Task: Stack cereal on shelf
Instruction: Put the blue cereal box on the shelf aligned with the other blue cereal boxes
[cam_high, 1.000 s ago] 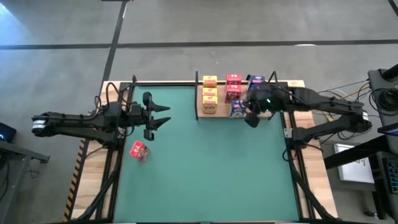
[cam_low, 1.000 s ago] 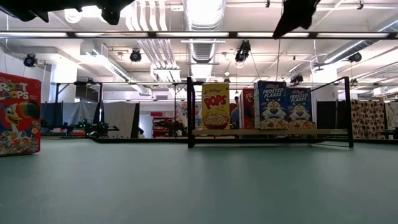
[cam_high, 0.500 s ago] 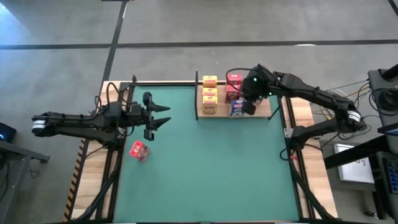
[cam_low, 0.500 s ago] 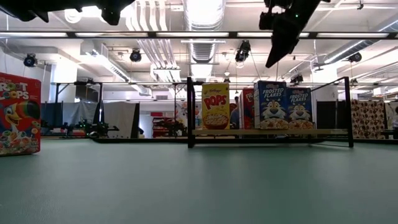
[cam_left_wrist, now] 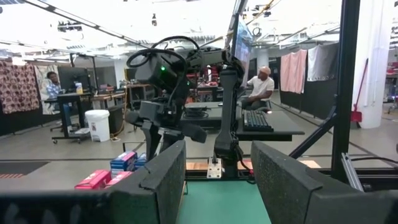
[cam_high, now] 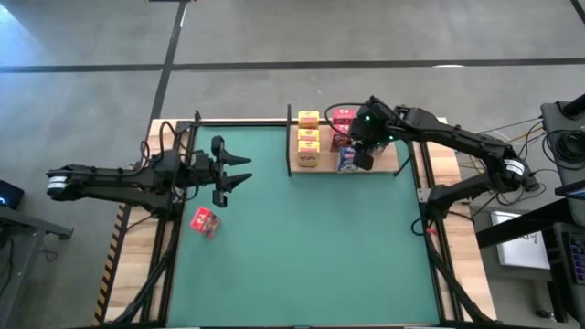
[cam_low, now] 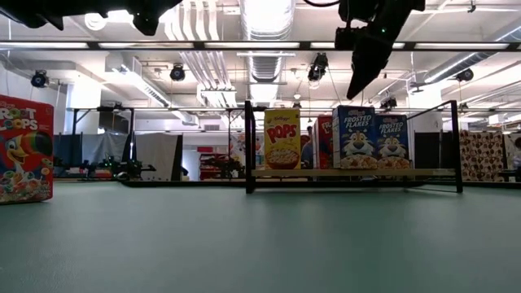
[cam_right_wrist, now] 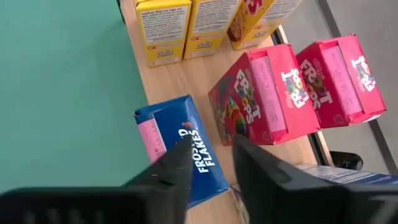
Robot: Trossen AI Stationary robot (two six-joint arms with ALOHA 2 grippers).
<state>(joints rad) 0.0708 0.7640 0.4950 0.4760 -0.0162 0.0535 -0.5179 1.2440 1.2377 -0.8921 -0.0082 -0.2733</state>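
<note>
the right claw hangs above the shelf at the far edge of the surface, over the frosted flakes box standing at the shelf's near edge. just left of this claw stand two froot loops boxes, one behind the other, and farther left a row of three corn pops boxes. the left claw hovers well to the left of the shelf, with one lone cereal box on the surface just before it.
</note>
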